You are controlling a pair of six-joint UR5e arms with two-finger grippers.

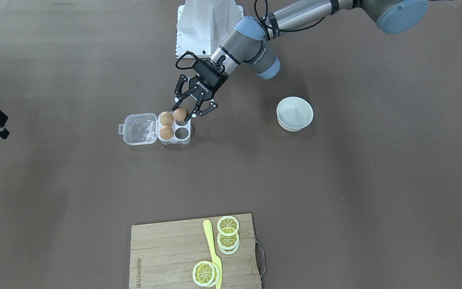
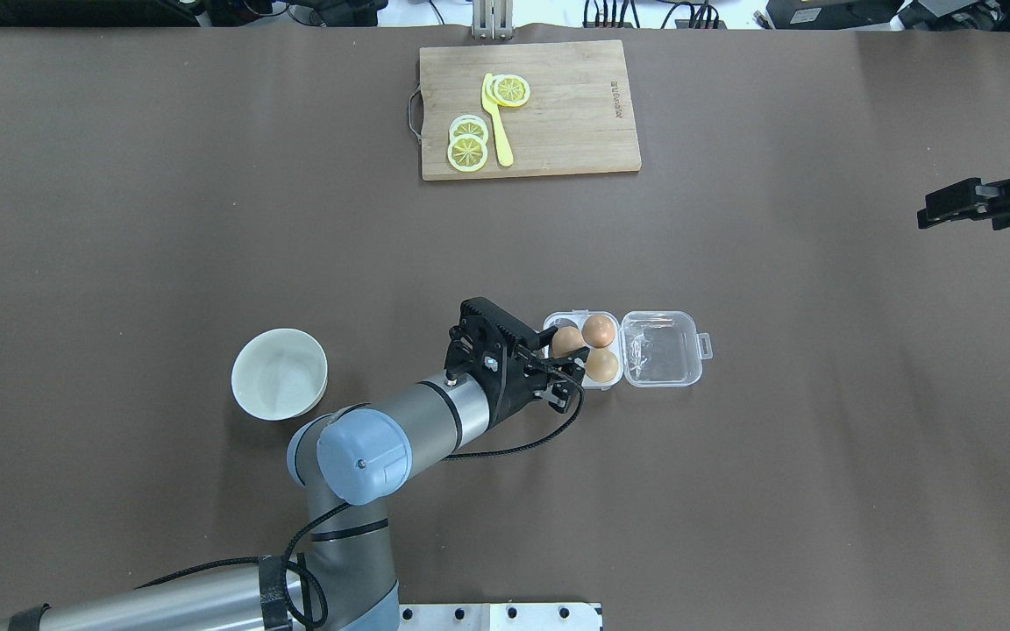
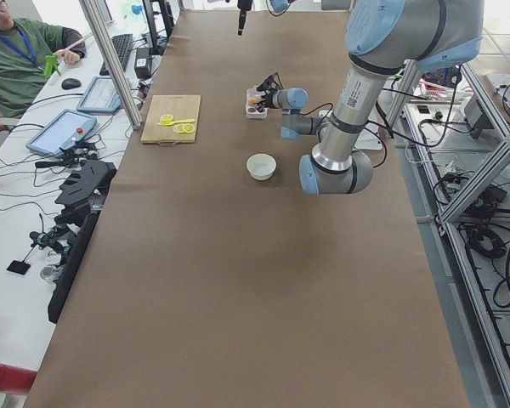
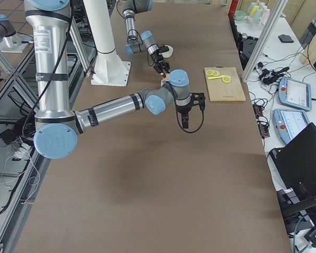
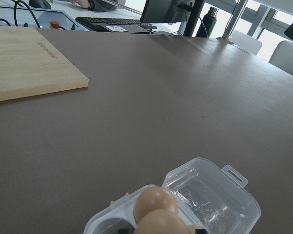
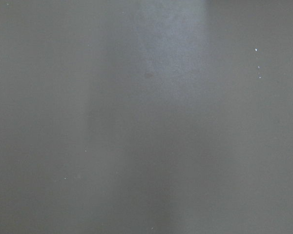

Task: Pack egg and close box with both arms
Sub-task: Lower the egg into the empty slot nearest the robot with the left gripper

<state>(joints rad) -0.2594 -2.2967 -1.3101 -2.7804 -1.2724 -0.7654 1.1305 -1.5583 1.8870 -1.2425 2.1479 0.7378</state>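
Left end effector (image 1: pixel 183 112) grips egg (image 1: pixel 180 114) over box (image 1: pixel 138 128) (2 seated); bowl (image 1: pixel 294 113) well apart.

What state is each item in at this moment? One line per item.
box: lid open, two other eggs seated, two cells empty
egg: between the fingers of the left gripper, over one of the box's empty cells
left gripper: fingers flank the egg; grip unclear
right gripper: far from the box, holds nothing; opening unclear
bowl: upright, empty

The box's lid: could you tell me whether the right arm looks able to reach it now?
Probably yes: the lid lies open on the side facing the right gripper, bare table between them; the left gripper is on the opposite side.
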